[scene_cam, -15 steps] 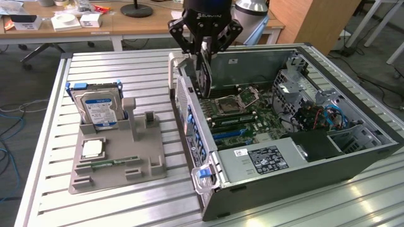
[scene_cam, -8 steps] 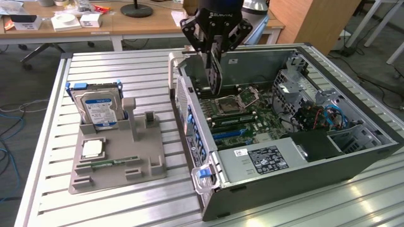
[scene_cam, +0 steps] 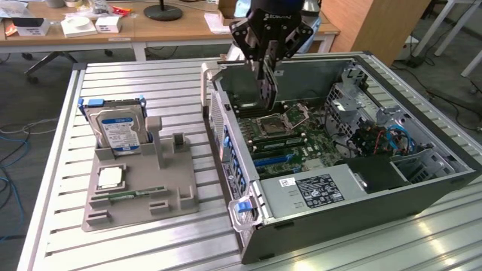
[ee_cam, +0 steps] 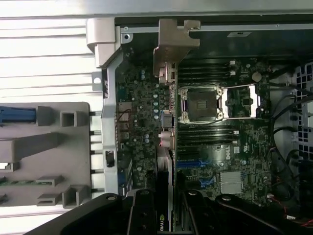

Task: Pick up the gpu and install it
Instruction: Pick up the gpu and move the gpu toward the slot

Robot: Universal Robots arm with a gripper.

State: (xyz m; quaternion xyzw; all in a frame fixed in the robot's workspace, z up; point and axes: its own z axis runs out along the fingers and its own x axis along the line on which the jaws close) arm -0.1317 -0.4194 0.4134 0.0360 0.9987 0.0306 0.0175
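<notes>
Above the open computer case [scene_cam: 331,221], in the exterior view, the gripper [scene_cam: 265,72] is clamped on the gpu [scene_cam: 268,97]. The card hangs upright and edge-on over the motherboard [scene_cam: 301,138], towards the case's far side. At the exterior view's left, a grey holder [scene_cam: 139,200] carries a hard drive [scene_cam: 117,131].

In the wrist view, the fingers [ee_cam: 143,213] press the gpu [ee_cam: 165,164] from both sides. Its metal bracket [ee_cam: 175,46] sits by the case wall, just beside the processor socket [ee_cam: 203,103].

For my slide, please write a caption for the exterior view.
The hand holds the gpu upright above the motherboard of the open computer case; a hard drive stands alongside.
</notes>
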